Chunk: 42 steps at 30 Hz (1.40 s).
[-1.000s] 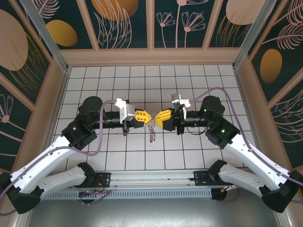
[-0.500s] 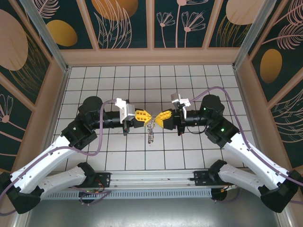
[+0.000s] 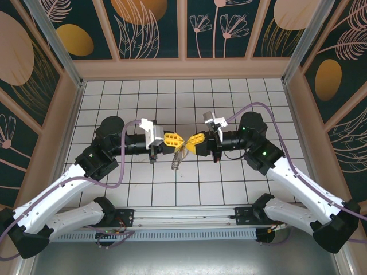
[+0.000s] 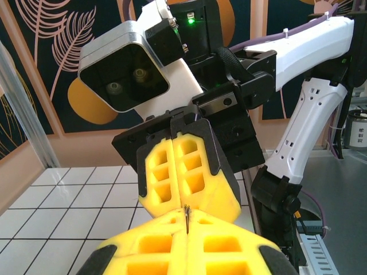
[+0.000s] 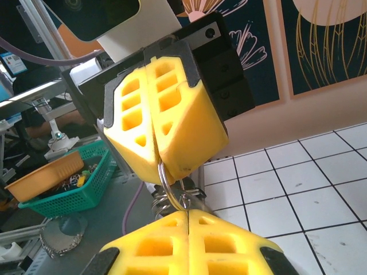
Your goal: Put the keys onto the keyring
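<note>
We see the left gripper clenched, its yellow pads pressed flat together on the keyring, whose thin grey loop comes out of the seam at the pad tips. The right gripper meets it tip to tip, its own pads also closed tight. The loop runs down to their seam, and in the left wrist view a thin sliver of metal stands upright just where the two pairs of pads touch. We cannot tell whether that sliver is the ring or a key.

From above, the two grippers face each other over the middle of the white tiled table, the left arm reaching in from the left and the right arm from the right. The ring sits between their tips, and the keys hang from it in a small silvery bunch, just below the left pads and above the tiles.

Beyond the table edge, in the right wrist view, we see a green basket with an orange tray on top of it.
</note>
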Tool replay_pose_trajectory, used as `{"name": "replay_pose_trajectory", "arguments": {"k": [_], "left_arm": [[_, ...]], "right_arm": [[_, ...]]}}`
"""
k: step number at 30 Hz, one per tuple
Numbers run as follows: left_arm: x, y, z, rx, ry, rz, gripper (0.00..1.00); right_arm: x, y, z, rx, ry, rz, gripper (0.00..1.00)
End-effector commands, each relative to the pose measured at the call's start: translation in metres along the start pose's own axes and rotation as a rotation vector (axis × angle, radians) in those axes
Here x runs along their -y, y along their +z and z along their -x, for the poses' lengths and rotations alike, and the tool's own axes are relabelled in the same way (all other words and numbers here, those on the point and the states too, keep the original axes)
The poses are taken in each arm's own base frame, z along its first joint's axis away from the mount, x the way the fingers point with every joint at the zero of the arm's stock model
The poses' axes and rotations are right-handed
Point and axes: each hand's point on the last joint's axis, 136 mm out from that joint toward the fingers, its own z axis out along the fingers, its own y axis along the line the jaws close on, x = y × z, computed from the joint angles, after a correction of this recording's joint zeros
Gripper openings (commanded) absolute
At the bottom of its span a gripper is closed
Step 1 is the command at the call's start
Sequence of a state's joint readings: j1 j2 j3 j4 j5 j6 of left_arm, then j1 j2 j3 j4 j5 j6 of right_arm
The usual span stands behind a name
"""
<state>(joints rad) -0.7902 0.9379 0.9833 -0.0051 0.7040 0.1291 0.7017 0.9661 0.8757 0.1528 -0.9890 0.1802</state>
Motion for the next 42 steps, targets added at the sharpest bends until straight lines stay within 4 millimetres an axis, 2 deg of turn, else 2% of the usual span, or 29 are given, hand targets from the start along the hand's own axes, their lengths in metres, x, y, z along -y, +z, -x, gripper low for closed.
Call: {"name": "replay_pose_trajectory", "arguments": {"k": [1,16,30,42], "left_arm": [[0.007,-0.005,0.026,0.09,0.074,-0.027,0.0],[0.016,-0.005,0.041,0.153,0.079,-0.086,0.0],[0.026,-0.009,0.049,0.181,0.08,-0.135,0.0],[0.032,-0.008,0.044,0.155,0.063,-0.183,0.0]], "right_arm": [[-0.001,0.0,-0.002,0.002,0.006,0.023,0.0],[0.004,0.005,0.0,0.017,-0.006,0.039,0.0],[0.007,0.002,0.012,0.057,-0.021,0.032,0.0],[0.004,0.0,0.023,0.075,-0.039,0.042,0.0]]}}
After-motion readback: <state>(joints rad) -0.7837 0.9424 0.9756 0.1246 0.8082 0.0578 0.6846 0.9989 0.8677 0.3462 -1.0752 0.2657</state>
